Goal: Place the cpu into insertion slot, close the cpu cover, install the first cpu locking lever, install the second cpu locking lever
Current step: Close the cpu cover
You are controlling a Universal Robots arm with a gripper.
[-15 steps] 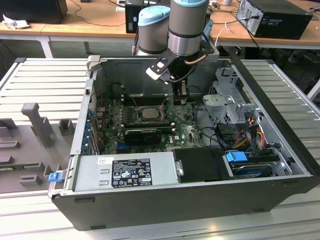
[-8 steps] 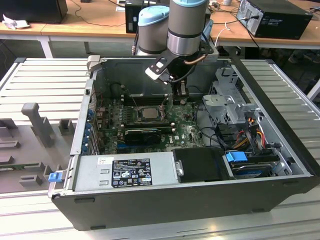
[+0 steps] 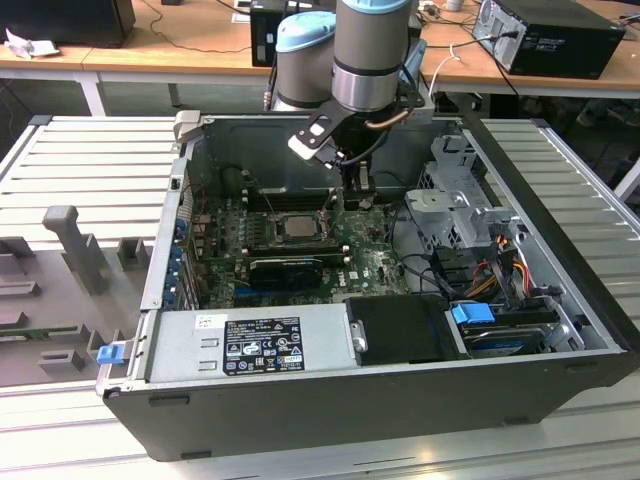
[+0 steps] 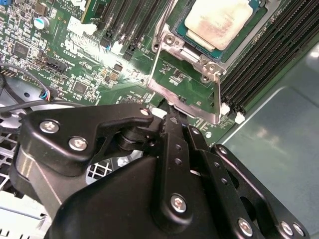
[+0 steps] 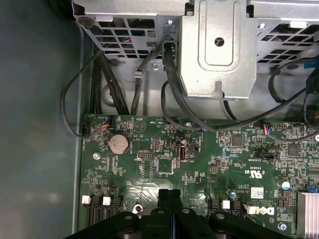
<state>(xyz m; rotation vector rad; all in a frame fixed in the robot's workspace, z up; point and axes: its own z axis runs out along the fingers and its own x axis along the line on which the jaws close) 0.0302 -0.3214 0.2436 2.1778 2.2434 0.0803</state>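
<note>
Fingers (image 5: 168, 198) pressed together, holding nothing. I judge their tips to be just at the free edge of the cpu cover (image 4: 192, 108), which stands tilted open. Directly beyond it the cpu (image 4: 219, 22) lies seated in the insertion slot (image 4: 172, 44).

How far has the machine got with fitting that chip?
The cpu already sits in the insertion slot. The cpu cover looks swung open, with the shut claw at its edge. Closing it and the two lever steps are not yet done.
</note>
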